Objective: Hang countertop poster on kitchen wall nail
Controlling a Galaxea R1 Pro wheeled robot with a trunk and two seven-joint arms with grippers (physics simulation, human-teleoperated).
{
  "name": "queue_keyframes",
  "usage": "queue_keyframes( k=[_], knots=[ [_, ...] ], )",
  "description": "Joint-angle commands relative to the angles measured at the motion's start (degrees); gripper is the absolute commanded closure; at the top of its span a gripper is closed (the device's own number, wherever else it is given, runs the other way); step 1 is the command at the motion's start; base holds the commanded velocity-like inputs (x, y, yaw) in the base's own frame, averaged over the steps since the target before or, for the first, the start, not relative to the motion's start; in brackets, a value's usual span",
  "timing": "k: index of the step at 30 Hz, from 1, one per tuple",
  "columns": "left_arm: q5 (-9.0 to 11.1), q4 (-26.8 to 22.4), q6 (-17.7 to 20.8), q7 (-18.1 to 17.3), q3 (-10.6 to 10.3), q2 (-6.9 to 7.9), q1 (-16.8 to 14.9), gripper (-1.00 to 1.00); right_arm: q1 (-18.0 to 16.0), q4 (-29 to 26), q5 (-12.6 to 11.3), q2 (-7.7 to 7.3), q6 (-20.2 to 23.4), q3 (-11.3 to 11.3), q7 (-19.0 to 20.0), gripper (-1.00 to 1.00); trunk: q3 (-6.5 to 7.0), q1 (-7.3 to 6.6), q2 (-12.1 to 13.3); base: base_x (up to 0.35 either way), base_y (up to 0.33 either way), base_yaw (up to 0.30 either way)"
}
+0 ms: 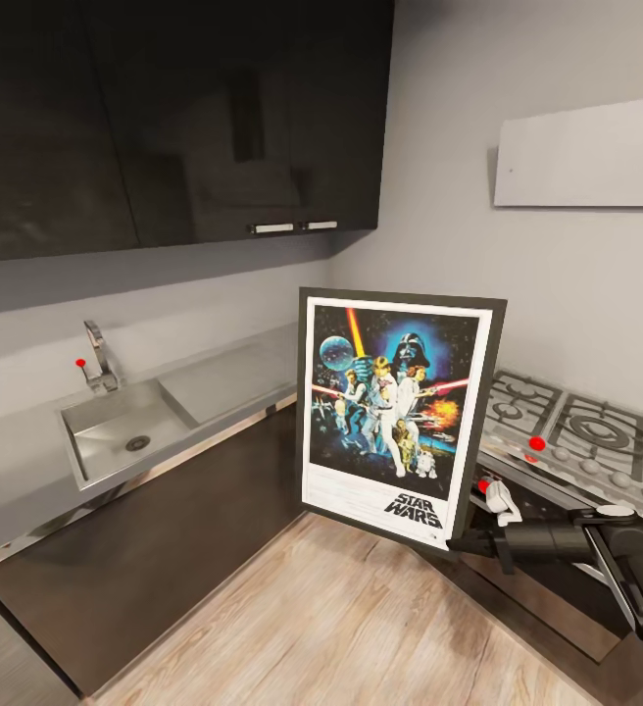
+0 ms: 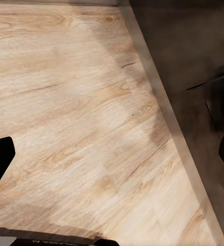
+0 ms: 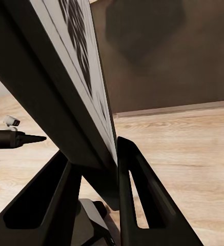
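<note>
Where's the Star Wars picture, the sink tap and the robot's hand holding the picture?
poster [image 1: 397,412]: head view, middle of the artwork.
tap [image 1: 97,355]: head view, its upright neck.
right gripper [image 3: 94,166]: right wrist view, between fingertips.

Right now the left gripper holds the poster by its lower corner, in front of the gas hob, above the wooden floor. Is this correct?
Not quite: the right gripper holds the poster, not the left. The head view shows the right arm reaching to its lower corner, and the right wrist view shows the fingers clamped on the frame. The rest is correct.
</note>
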Motion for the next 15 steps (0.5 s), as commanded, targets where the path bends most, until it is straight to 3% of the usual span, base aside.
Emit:
queue_keyframes(
  k=[1, 5, 15],
  knots=[
    [0.6, -0.1, -0.3, -0.2, -0.5, 0.05, -0.1, -1.00, -0.1, -0.1, 0.5, 0.03, 0.7, -0.1, 0.4, 1.00, -0.14, 0.04, -0.1, 0.000, 0.000, 0.000],
    [0.6, -0.1, -0.3, -0.2, -0.5, 0.05, -0.1, -1.00, -0.1, -0.1, 0.3, 0.03, 0.7, -0.1, 0.4, 1.00, -0.14, 0.04, -0.1, -0.038, 0.000, 0.000],
    [0.6, -0.1, -0.3, -0.2, -0.4, 0.05, -0.1, -1.00, -0.1, -0.1, -0.6, 0.03, 0.7, 0.0, 0.5, 1.00, -0.27, 0.04, -0.1, -0.220, 0.036, 0.038]
  ],
)
